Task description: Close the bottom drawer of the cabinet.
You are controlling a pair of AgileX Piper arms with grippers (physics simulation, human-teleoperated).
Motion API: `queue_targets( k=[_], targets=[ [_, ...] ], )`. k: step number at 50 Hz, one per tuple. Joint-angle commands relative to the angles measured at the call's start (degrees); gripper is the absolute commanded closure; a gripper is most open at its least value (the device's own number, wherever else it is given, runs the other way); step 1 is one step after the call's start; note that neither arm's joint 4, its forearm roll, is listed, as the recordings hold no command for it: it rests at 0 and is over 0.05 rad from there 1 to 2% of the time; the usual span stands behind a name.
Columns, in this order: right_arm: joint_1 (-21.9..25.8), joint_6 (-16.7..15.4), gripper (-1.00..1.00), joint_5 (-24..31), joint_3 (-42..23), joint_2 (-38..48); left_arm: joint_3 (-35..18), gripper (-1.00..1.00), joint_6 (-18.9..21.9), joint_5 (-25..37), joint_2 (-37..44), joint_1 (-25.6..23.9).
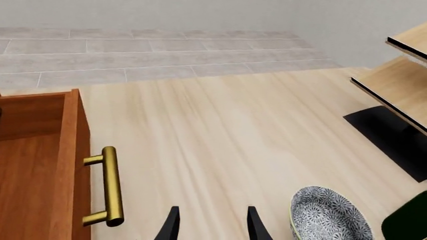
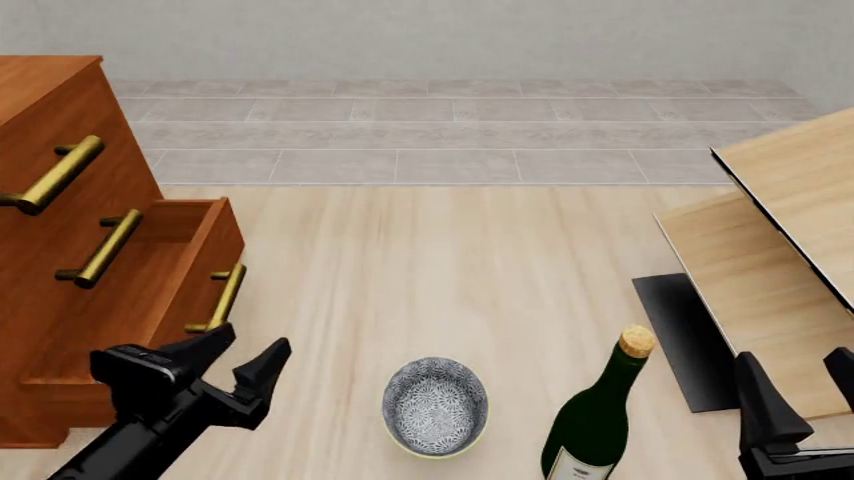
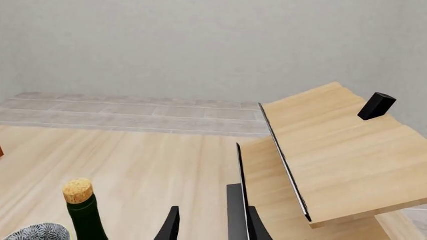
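Nearest in the front view, the left gripper (image 2: 243,366) is hovering with fingers spread and nothing between them, just at five o'clock of the bottom drawer (image 2: 200,262). That drawer is standing pulled out from the cabinet (image 2: 54,190), brass bar handle (image 2: 218,299) facing the table. The right gripper (image 2: 801,395) is idling at the low right, fingers apart, beside the wine bottle (image 2: 594,420) and patterned bowl (image 2: 434,405). Judging by this, the approach is underway; next, the left gripper needs to meet the drawer front and push toward ten o'clock.
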Motion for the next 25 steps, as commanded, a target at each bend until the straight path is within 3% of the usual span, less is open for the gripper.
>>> queue_targets(
  k=[1, 9, 25],
  targets=[
    [-0.1, 0.0, -1.0, -0.2, 0.0, 0.3, -2.7, -1.0, -2.8, -8.4, 14.8, -0.6],
    [0.0, 0.2, -1.0, -0.4, 0.0, 0.5, -5.0, -1.0, -3.9, -10.3, 20.5, 0.9],
    [0.1, 0.5, -1.0, -0.4, 0.0, 0.7, -10.5, -1.0, -1.1, -10.9, 29.8, 9.2]
  ],
)
